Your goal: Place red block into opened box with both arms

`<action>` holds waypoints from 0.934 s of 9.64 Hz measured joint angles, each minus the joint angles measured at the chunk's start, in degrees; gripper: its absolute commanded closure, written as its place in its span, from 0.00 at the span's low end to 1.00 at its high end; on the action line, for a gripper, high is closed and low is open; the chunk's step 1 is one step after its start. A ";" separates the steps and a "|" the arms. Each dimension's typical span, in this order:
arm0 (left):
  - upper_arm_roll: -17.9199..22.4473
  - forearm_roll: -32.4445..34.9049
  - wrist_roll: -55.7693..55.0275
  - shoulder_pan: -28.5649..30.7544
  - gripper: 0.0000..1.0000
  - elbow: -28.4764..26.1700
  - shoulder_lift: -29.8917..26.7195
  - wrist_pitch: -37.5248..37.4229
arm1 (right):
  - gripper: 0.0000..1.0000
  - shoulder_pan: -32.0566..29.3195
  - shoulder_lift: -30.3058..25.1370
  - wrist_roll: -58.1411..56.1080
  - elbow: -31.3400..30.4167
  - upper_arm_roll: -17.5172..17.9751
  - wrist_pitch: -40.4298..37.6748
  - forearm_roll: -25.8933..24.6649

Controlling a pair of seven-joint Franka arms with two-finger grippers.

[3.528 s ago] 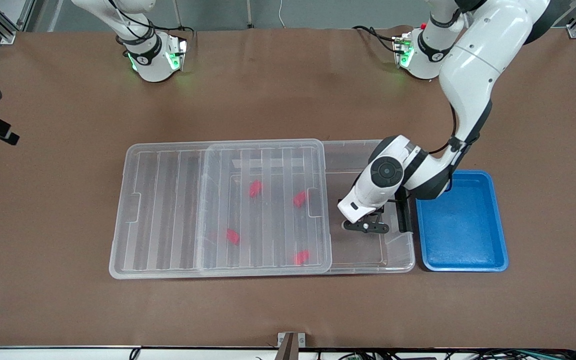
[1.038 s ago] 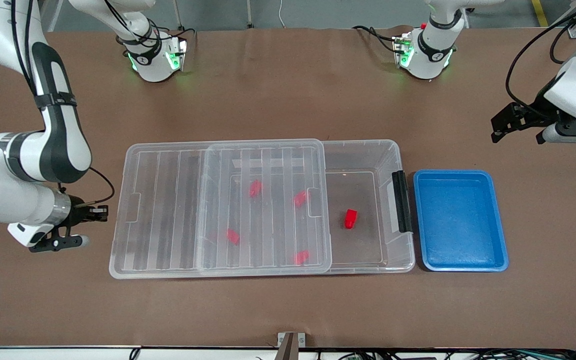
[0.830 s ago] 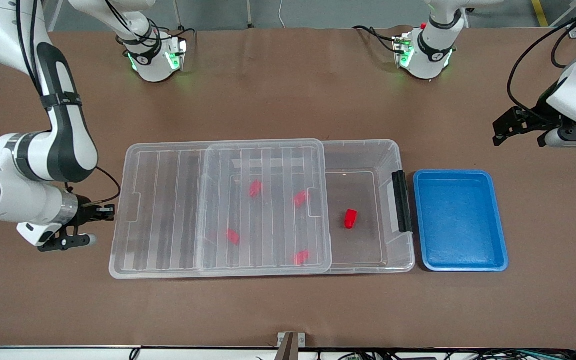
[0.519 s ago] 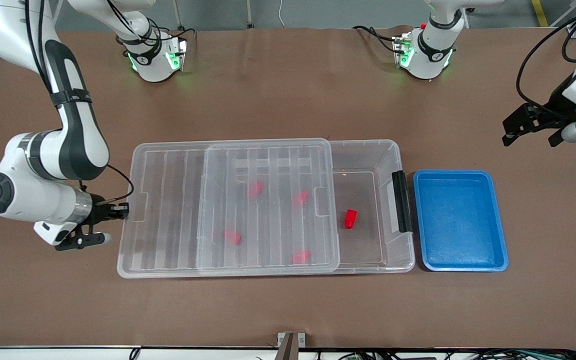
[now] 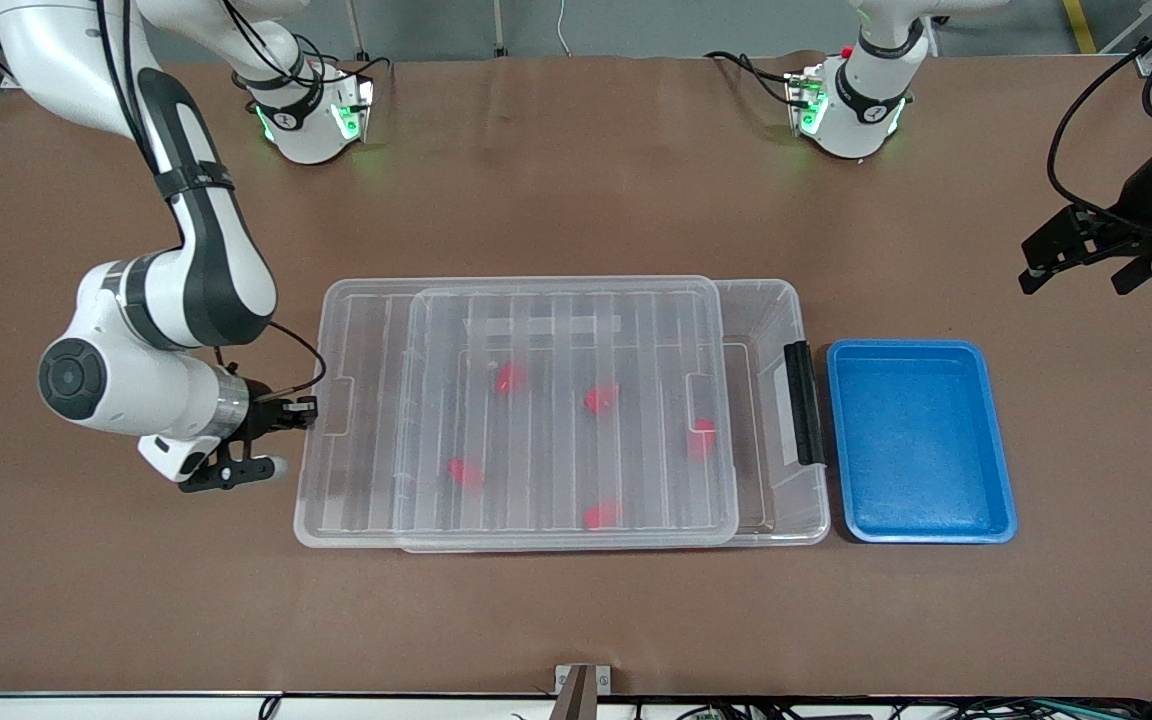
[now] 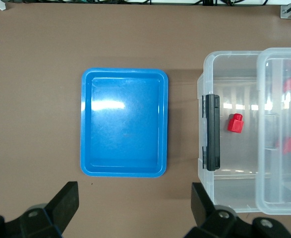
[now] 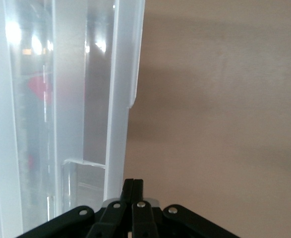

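The clear box lies mid-table with its ribbed lid lying over most of it. A red block lies on the box floor near the black latch, seen through the lid's edge; the left wrist view shows the red block just clear of the lid. My right gripper is shut, its tips against the lid's end rim; the right wrist view shows the same shut gripper. Over the table's left-arm end hangs the open, empty left gripper, seen also as the left gripper in its own wrist view.
A blue tray sits beside the box's latch end, toward the left arm's end; it is the blue tray in the left wrist view. Several more red blocks lie in the box under the lid.
The shut right gripper has pushed the lid along the box toward the left arm's end, so it now reaches over the red block. The left gripper drifted farther toward the table's end.
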 measured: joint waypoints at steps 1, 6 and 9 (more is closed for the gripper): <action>0.10 -0.05 0.00 0.00 0.00 0.86 0.76 -0.21 | 1.00 1.09 0.06 0.85 -0.03 0.01 0.17 0.77; 0.11 -0.05 -0.05 0.00 0.00 1.53 1.43 -2.34 | 1.00 4.48 0.34 4.60 -0.08 -0.01 1.70 0.92; 0.10 -0.05 -0.05 -0.01 0.00 1.64 1.44 -6.11 | 0.01 5.13 0.44 4.91 -0.10 -0.20 1.90 0.93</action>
